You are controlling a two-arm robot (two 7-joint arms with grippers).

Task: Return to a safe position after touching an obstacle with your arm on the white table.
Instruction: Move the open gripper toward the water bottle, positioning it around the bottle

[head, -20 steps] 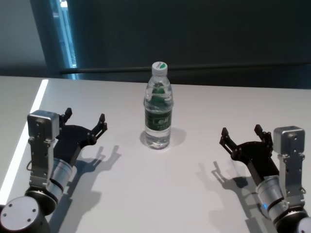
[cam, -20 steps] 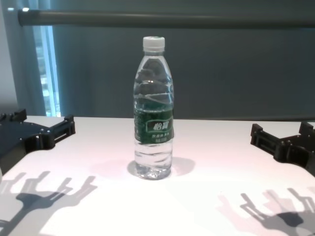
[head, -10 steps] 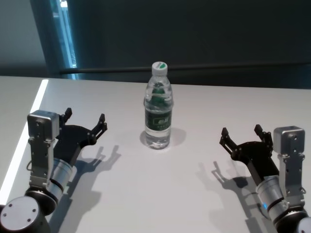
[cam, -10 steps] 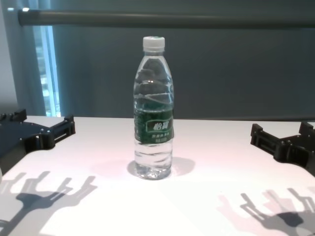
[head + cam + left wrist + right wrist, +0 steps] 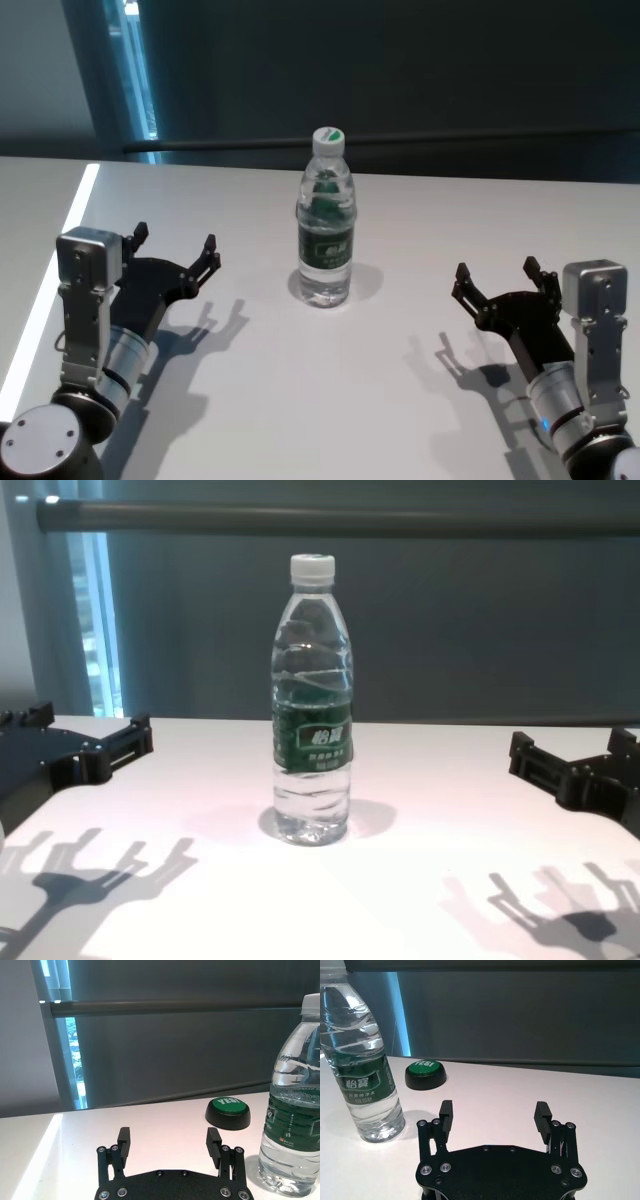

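The obstacle, a clear water bottle (image 5: 325, 225) with a white cap and dark green label, stands upright mid-table on the white table (image 5: 330, 390). It also shows in the chest view (image 5: 312, 705), the left wrist view (image 5: 295, 1110) and the right wrist view (image 5: 362, 1060). My left gripper (image 5: 176, 252) is open and empty, low over the table to the bottle's left, well apart from it. My right gripper (image 5: 497, 280) is open and empty, to the bottle's right, also apart. Both show in their wrist views, left (image 5: 170, 1141) and right (image 5: 494, 1113).
A green push button on a black base (image 5: 228, 1112) sits on the table beyond the bottle; it also shows in the right wrist view (image 5: 425, 1074). A dark rail (image 5: 340, 518) and dark wall run behind the table's far edge.
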